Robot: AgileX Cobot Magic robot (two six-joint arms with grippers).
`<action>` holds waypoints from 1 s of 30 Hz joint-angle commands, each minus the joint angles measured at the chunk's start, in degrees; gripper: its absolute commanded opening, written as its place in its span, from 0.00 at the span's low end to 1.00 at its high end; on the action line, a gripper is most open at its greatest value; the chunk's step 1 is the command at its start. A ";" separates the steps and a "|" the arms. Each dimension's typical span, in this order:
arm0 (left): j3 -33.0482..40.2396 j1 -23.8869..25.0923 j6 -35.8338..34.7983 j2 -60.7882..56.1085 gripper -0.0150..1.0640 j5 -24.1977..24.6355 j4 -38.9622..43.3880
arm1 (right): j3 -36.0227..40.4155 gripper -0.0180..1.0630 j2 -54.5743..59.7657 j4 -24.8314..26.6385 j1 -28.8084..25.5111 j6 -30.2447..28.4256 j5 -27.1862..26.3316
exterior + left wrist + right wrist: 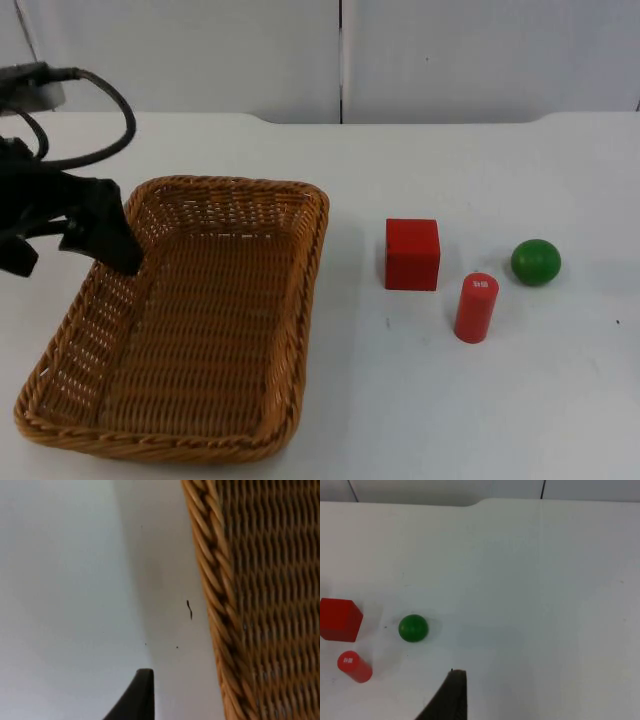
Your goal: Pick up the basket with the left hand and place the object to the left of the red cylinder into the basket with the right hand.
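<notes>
The left gripper (100,240) sits at the upper left of the top view, right at the basket's (300,330) far left rim, one finger reaching over the wall toward the inside; it is apart, not yet clamped on the wicker. In the left wrist view the braided rim runs beside bare bench (75,580), with the black fingertip just outside it, so the grip looks not yet made. The basket rests flat at the lower left of the top view, its long axis running from lower left toward upper centre, and it holds nothing.

The red cube (412,254) lies just left of and slightly behind the red cylinder (476,307) at centre right (so the cube is the thing to move), with a green ball (535,261) further right. The right gripper (451,695) waits well back from all three; it is open.
</notes>
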 commanded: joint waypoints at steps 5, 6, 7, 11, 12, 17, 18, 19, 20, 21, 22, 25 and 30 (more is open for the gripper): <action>-4.20 -0.18 2.14 7.24 0.93 -0.36 -1.07 | -0.37 0.99 -0.06 0.00 -0.33 -0.88 -0.07; -4.52 -0.18 2.14 8.15 0.93 -0.36 -1.18 | -0.37 0.99 -0.06 0.00 -0.33 -0.88 -0.07; -4.81 -0.18 2.14 9.08 0.93 -0.59 -1.28 | -0.37 0.99 -0.06 0.00 -0.33 -0.88 -0.07; -5.17 -0.18 2.14 11.52 0.93 -1.30 -1.42 | 0.35 0.99 -0.06 0.00 -0.33 -0.86 -1.21; -5.17 -0.20 2.14 12.24 0.93 -1.93 -1.42 | 0.86 0.99 -0.06 0.00 -0.33 -0.86 -1.61; -5.17 -0.20 4.03 14.04 0.93 -3.02 -2.74 | 1.38 0.99 -0.06 0.00 -0.33 -0.86 -1.87; -5.17 -0.20 4.03 14.26 0.93 -3.16 -2.74 | 1.38 0.99 -0.06 0.00 -0.33 -0.86 -1.87; -5.17 -0.20 4.03 14.50 0.93 -3.15 -2.74 | 1.38 0.99 -0.06 0.00 -0.33 -0.86 -1.99; -5.17 -0.20 4.03 14.50 0.93 -3.15 -2.74 | 1.38 0.99 -0.06 0.00 -0.33 -0.86 -1.99; -5.17 -0.20 4.03 14.82 0.92 -3.19 -2.74 | 1.38 0.99 -0.06 0.00 -0.33 -0.86 -1.99; -5.17 -0.20 4.03 14.94 0.90 -3.42 -2.74 | 1.38 0.99 -0.06 0.00 -0.33 -0.86 -1.99; -5.17 -0.20 4.03 15.06 0.85 -3.42 -3.15 | 1.38 0.99 -0.06 0.00 -0.33 -0.86 -1.99; -5.17 -0.20 4.03 15.06 0.70 -3.42 -4.07 | 1.38 0.99 -0.06 0.00 -0.33 -0.86 -1.99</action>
